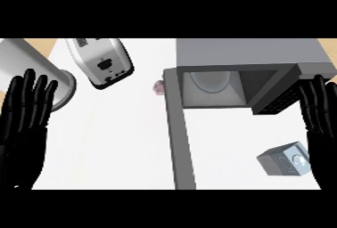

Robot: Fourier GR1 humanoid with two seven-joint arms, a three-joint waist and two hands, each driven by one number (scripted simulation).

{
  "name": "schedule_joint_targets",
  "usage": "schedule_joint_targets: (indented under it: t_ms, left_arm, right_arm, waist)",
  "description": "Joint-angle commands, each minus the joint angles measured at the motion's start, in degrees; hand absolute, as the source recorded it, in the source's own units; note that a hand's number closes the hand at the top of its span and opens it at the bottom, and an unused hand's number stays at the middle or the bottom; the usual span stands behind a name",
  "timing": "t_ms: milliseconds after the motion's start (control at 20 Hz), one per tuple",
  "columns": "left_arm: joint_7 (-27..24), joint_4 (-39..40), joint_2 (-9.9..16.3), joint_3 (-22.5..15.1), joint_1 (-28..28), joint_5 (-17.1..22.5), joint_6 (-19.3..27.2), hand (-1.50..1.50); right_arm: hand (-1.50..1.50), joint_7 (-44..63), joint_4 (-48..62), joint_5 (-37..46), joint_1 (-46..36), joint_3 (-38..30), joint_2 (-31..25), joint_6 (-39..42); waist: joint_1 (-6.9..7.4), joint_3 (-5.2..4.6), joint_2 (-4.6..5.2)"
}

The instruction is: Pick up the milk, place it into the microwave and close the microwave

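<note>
Presently, both hands open, holding nothing.
I see left hand (26, 120) and right hand (321, 120) edge-cropped; milk (285, 160) lies before the open microwave (250, 58).

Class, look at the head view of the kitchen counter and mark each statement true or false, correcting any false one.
1. The microwave stands with its door open. True.
2. The milk carton is already inside the microwave. False: it lies on the counter in front of the microwave, to the right of the open door.
3. The right hand is curled round the milk carton. False: its fingers are straight and hold nothing.
4. The left hand shows open at the view's left edge. True.
5. A toaster sits on the counter to the left of the microwave. True.
</note>
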Motion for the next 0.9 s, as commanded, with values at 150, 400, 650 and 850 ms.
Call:
schedule_joint_targets:
  t_ms: [150,400,650,850]
  left_arm:
    - [5.1,-2.8,2.9,3.1,0.1,-0.1,-0.1,-1.5]
    - [9.5,-8.7,-0.4,4.4,7.7,12.5,-2.0,-1.5]
    - [9.5,-13.5,0.7,7.5,13.8,18.0,-5.1,-1.5]
    - [7.0,-16.0,1.2,11.7,21.3,24.6,-10.4,-1.5]
  right_arm:
    - [-1.5,1.8,-6.1,-16.6,5.9,-11.0,-7.5,10.2]
    - [-1.5,1.0,-9.5,-30.4,15.7,-13.5,-9.7,19.6]
    - [-1.5,2.1,-9.4,-38.2,19.4,-22.8,-11.3,23.6]
    - [-1.5,-0.2,-5.4,-34.5,22.0,-24.9,-8.7,26.1]
  waist:
    - [-0.37,-2.25,-1.04]
    - [-0.36,-2.24,-1.46]
    - [0.05,-2.29,-1.07]
    - [0.47,-2.3,-1.06]
